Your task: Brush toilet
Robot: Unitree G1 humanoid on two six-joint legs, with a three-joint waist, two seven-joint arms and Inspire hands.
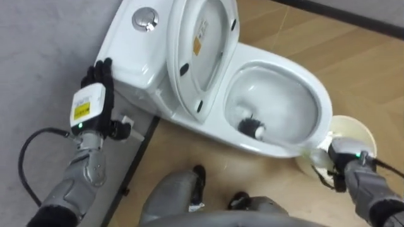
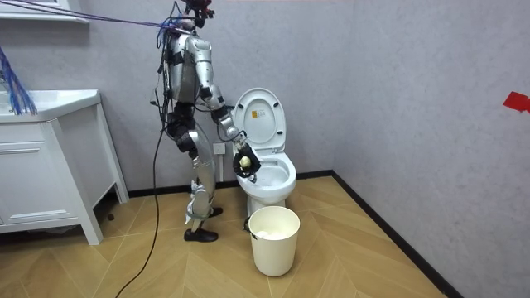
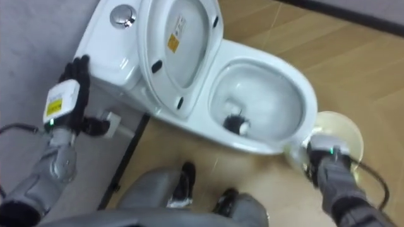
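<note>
Now, the toilet brush (image 1: 252, 126) is down inside the bowl of the toilet (image 1: 319, 101), its dark bristle head low against the near inner wall, up and to the left of the right robot hand (image 1: 344, 157). Its pale handle (image 1: 291, 144) crosses the rim and runs straight back into that hand. The right robot hand sits just outside the bowl's front edge with its back to the camera. It looks closed round the handle's end, though the fingers themselves are mostly hidden. Just beyond it, a cream waste bin (image 1: 360, 123) stands on the wooden floor (image 1: 353, 63).

Over on the other side, the left robot hand (image 1: 100, 75) is raised beside the cistern (image 1: 129, 57), fingers straight and pointing up, holding nothing. Whether the tips touch the porcelain I cannot tell. The raised lid (image 1: 202, 69) stands between the two hands, well left of the brush-holding one. A yellow sticker (image 1: 197, 45) sits on the lid's underside, its print too small to read. A chrome flush button (image 1: 145, 19) tops the cistern, up and to the right of the left robot hand.
</note>
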